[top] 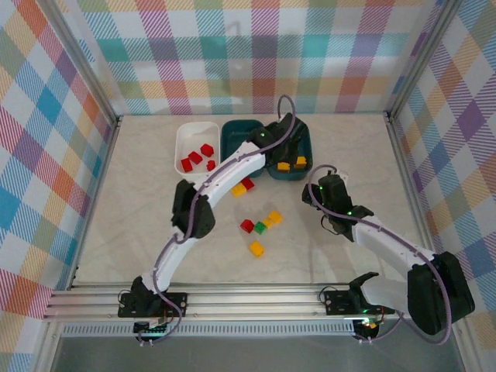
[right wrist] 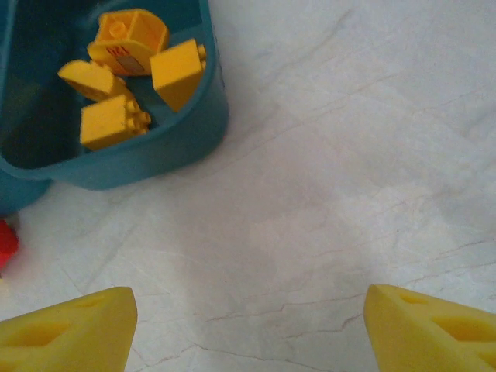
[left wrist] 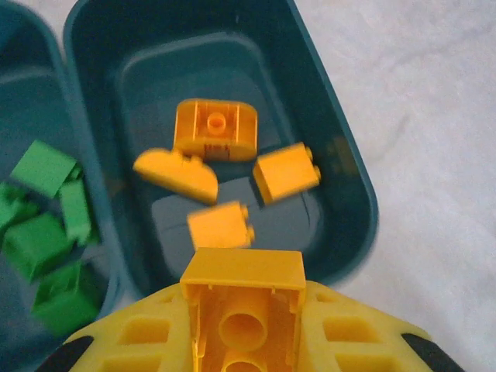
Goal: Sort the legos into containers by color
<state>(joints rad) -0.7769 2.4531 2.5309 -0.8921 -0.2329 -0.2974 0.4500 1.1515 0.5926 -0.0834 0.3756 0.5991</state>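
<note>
- While the left gripper is clamped on a yellow brick poised over the near wall of the right teal tub, letting go now could land the brick on the rim and bounce it out onto the table.
- If it tips leftward on release, it may fall among the green bricks in the middle teal tub just beside (a colour mix-up that costs an extra pick).
- Because four yellow bricks lie loose in the right tub, a dropped one could knock against them and hop.
- The right gripper, jaws well apart and holding nothing, hangs over bare table near that same tub; if it heads in at once, the two arms might clash.
- Loose bricks wait on the table between the arms, and reds sit in the white tub.
- From above, the left arm covers the middle tub and the held brick; a red thing at the edge of the right wrist view is cut off, and the left wrist view is blurred.
</note>
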